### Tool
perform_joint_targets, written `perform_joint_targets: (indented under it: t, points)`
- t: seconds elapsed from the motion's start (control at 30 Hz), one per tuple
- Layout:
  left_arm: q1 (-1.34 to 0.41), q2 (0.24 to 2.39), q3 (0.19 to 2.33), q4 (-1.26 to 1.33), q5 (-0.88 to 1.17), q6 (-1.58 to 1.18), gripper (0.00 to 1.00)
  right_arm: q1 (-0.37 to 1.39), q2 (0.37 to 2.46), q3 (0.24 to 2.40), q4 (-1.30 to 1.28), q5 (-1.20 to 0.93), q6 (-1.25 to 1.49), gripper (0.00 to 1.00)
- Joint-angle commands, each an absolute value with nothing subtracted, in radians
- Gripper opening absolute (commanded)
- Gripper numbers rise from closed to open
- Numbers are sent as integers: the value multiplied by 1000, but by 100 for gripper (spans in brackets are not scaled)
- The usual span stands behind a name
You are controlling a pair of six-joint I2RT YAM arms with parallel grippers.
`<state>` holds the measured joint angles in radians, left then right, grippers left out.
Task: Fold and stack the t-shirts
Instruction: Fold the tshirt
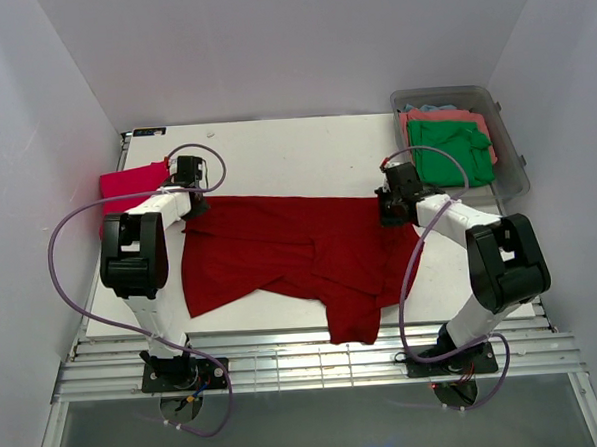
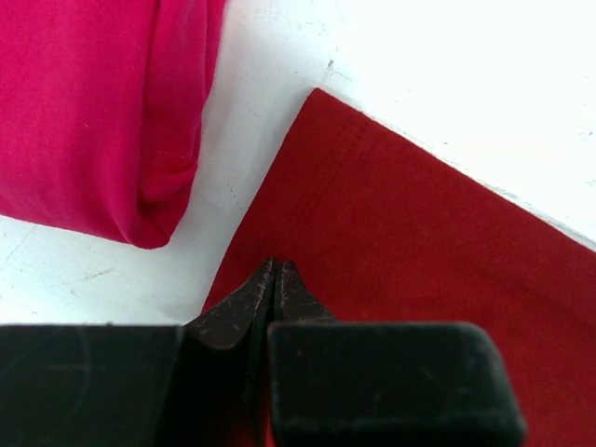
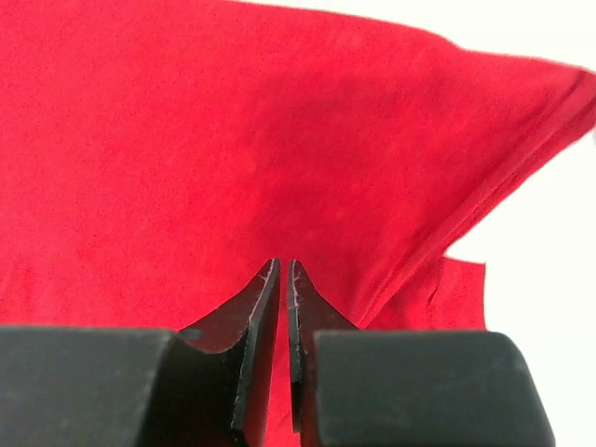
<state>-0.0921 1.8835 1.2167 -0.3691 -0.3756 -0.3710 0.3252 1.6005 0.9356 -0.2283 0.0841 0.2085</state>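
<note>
The left gripper (image 2: 277, 279) is seen with its two fingers pressed together, no gap between the tips, which sit on the left edge of the dark red t-shirt (image 1: 290, 249) close to its far left corner; the cloth appears to be pinched there. The right gripper (image 3: 283, 275) is likewise drawn closed, only a hairline slit left between its fingers, and a raised fold of the same shirt is held at its far right side. One garment is thus gripped by both of the two grippers, one at each end of its far edge. The dark red t-shirt is spread across the middle of the white table (image 1: 295, 154), rumpled and partly doubled over itself, with one part reaching the near edge of the table. Just beside the left gripper, apart from the red corner by a strip of bare table, one folded pinkish-red t-shirt (image 1: 131, 180) is laid at the far left. At the far right corner one clear grey tub (image 1: 511, 162) is placed, and two shirts can be counted in it: one green t-shirt (image 1: 453, 150) on top and one coral t-shirt (image 1: 443, 117) under it, showing at its far side. A scrap of bluish cloth (image 1: 433, 107) is glimpsed at the tub's far end; what it is cannot be told. Four t-shirts in all are counted.
</note>
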Motion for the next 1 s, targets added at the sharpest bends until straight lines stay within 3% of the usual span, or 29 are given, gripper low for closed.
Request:
perform_joint_targets:
  t: [0.0,0.57,0.97]
  points:
    - [-91,1865,1209,-354,-354,-382,13,299,1638,1002,-166,109,164,13]
    - [-49,1985,1193,-410,-353,-406,13,250,1775,980,-247,195,167,12]
    - [34,2085,1327,-393,-223,-361,7,226,2052,1247,-354,153,190,12]
